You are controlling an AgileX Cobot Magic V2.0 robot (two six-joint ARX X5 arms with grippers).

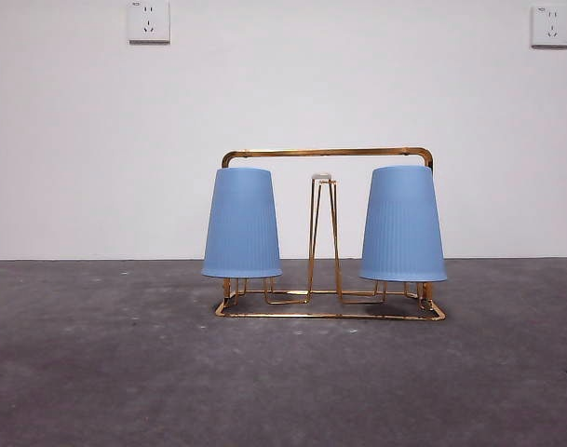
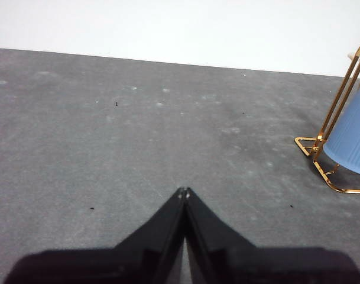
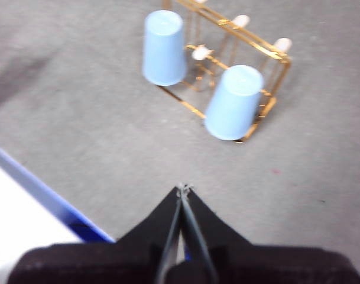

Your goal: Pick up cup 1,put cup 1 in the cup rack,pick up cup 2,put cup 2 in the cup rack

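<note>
The gold wire cup rack [image 1: 326, 154] stands mid-table with a bare prong [image 1: 323, 233] in its middle. Two blue ribbed cups hang upside down on its prongs: one on the left [image 1: 241, 223], one on the right [image 1: 402, 225]. The right wrist view shows the rack [image 3: 268, 50] and both cups [image 3: 163, 47] [image 3: 234, 102] from above, well ahead of my right gripper [image 3: 182, 188], which is shut and empty. My left gripper [image 2: 183, 191] is shut and empty over bare table, with the rack's edge [image 2: 333, 109] and one cup [image 2: 352, 137] off to its side. Neither arm shows in the front view.
The table top [image 1: 97, 372] is dark grey. A white wall with two sockets [image 1: 149, 20] [image 1: 550, 25] stands behind it. The right wrist view shows the table's blue edge [image 3: 44, 192] close to the gripper.
</note>
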